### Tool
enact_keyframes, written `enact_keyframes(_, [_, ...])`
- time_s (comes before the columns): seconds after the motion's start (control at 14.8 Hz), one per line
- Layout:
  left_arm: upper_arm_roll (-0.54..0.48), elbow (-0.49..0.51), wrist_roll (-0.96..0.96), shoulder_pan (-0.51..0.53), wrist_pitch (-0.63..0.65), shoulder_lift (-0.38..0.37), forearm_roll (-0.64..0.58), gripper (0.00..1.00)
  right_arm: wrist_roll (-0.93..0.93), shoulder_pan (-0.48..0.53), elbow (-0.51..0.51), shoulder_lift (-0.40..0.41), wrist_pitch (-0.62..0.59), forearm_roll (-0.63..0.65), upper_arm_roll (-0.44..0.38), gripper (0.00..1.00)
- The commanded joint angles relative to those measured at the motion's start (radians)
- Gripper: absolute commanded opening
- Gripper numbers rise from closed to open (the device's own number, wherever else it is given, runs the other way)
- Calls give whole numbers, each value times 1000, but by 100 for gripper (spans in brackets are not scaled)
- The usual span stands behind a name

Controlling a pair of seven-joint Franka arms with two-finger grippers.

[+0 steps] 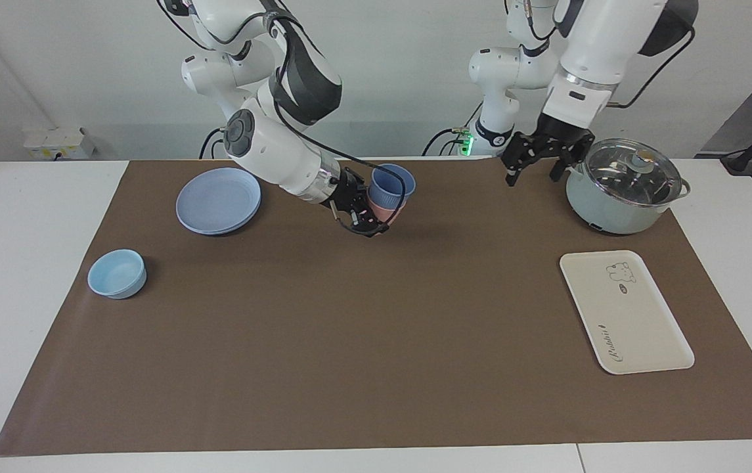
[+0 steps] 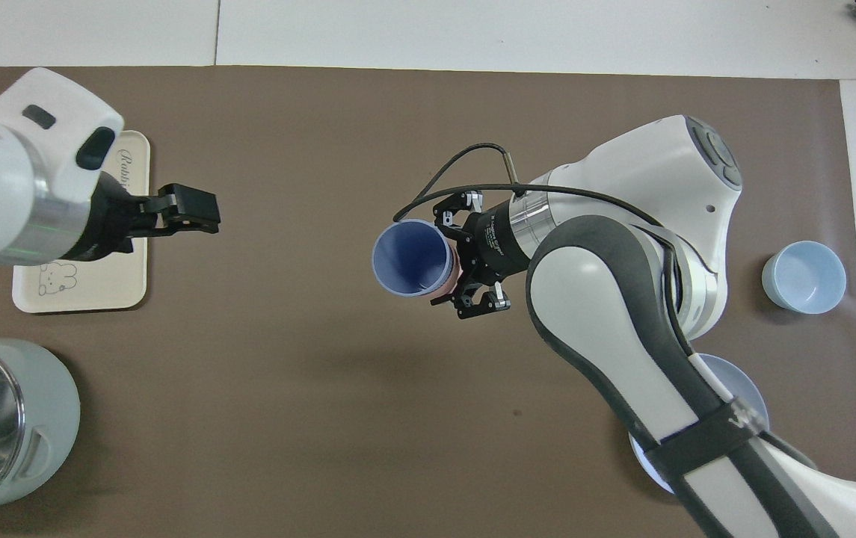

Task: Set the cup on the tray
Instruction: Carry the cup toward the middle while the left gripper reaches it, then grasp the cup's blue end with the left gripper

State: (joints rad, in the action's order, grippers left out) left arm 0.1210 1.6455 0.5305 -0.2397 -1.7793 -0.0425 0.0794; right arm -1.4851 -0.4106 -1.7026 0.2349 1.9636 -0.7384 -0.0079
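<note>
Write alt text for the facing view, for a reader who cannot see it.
The right gripper holds a periwinkle-blue cup nested in a salmon-pink cup in the air over the brown mat. The left gripper hangs open beside the lidded pot. The cream tray lies bare, with a blue plate and light-blue bowl toward the right arm's end.

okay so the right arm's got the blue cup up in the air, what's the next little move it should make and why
Probably hold it still while the left pincer comes to take the blue cup. The right pincer holds the blue cup, nested in a pink cup, in the air over the mat's middle, and the cream tray lies bare at the left arm's end. The left pincer hangs open beside the pot, possibly for a handover.
</note>
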Motion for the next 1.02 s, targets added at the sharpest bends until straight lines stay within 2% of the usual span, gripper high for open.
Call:
enact_keyframes(0.0, [-15, 78, 164, -111, -124, -34, 14, 100, -23, 3, -6, -17, 9, 25, 0, 0])
enact_keyframes(0.27, [-14, 197, 284, -210, -356, -56, 22, 100, -20, 9, -6, -16, 12, 25, 0, 0])
enact_keyframes(0.47, [-14, 217, 301, -260, -391, -50, 39, 100, -18, 7, -8, -17, 12, 25, 0, 0])
enact_keyframes(0.54, [-14, 221, 324, -274, -417, -45, 39, 91, -18, 7, -8, -17, 12, 27, 0, 0])
enact_keyframes(0.81, [-14, 246, 342, -277, -447, -42, 39, 19, -18, 7, -8, -17, 11, 34, 0, 0])
enact_keyframes(0.88, [-14, 246, 342, -279, -447, -42, 39, 7, -17, 9, -8, -17, 9, 37, -1, 0])
enact_keyframes(0.95, [-12, 249, 342, -279, -445, -42, 39, 4, -17, 9, -8, -17, 8, 40, 0, 0])
